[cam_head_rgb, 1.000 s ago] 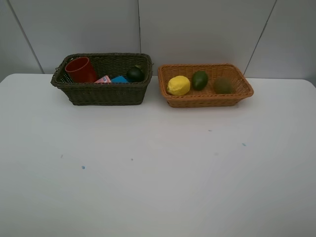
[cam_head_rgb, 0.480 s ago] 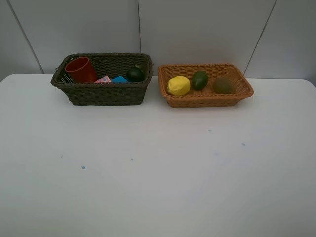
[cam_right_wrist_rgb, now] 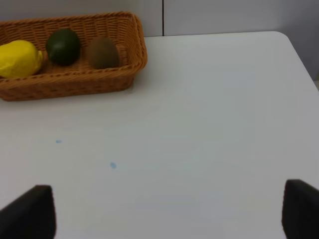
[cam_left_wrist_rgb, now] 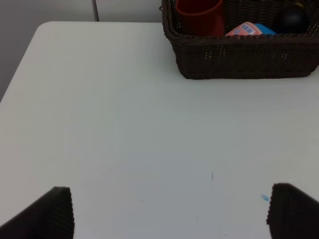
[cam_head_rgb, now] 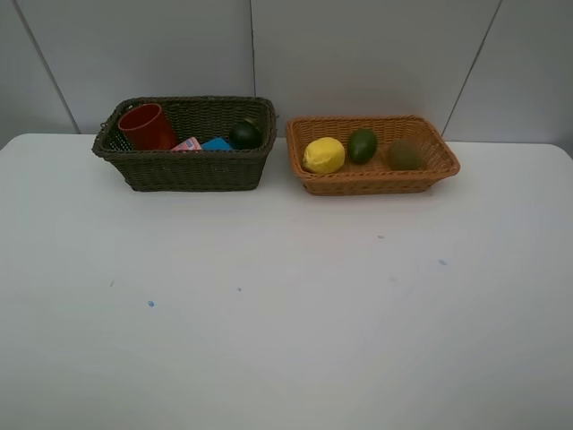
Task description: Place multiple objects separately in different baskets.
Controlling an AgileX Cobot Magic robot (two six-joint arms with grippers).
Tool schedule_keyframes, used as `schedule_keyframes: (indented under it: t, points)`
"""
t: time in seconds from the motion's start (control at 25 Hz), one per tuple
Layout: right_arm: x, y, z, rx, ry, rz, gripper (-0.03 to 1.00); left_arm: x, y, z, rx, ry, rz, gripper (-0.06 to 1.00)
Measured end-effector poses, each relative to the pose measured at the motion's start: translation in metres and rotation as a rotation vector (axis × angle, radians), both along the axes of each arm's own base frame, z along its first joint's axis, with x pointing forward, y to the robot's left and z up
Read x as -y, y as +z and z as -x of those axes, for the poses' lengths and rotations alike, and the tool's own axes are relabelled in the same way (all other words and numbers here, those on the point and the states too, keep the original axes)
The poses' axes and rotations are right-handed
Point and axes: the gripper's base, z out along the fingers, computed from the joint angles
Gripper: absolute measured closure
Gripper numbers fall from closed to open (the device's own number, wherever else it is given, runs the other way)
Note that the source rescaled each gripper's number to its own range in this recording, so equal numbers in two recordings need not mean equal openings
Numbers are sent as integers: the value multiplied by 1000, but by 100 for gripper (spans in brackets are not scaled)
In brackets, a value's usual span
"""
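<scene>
Baskets sit side by side at the far edge of the white counter (cam_head_rgb: 286, 305), long axes running left to right, just apart from each other. On the left, the dark olive-brown basket (cam_head_rgb: 188, 170) holds a red cup (cam_head_rgb: 146, 126) leaning at its left end, then a pink bottle (cam_head_rgb: 187, 143) lying down, a blue eraser (cam_head_rgb: 217, 143) and a dark mangosteen (cam_head_rgb: 245, 134) at the right end. The shallower orange-tan basket (cam_head_rgb: 376, 179) holds a yellow lemon (cam_head_rgb: 324, 155), a green lime (cam_head_rgb: 362, 145) and a brown kiwi (cam_head_rgb: 405, 154) in a row. The left gripper (cam_left_wrist_rgb: 169, 211) and right gripper (cam_right_wrist_rgb: 169, 214) both stand wide and hold nothing, above bare counter short of the baskets. Nothing has shifted since a second ago.
</scene>
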Motion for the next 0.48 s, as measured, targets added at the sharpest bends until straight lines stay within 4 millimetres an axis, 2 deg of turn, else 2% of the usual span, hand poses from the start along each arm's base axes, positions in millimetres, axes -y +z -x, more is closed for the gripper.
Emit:
schedule_keyframes:
  t: [0.48]
  points:
    - [0,0,0,0,0,0,-3,0,0,0,0,0,0,-6]
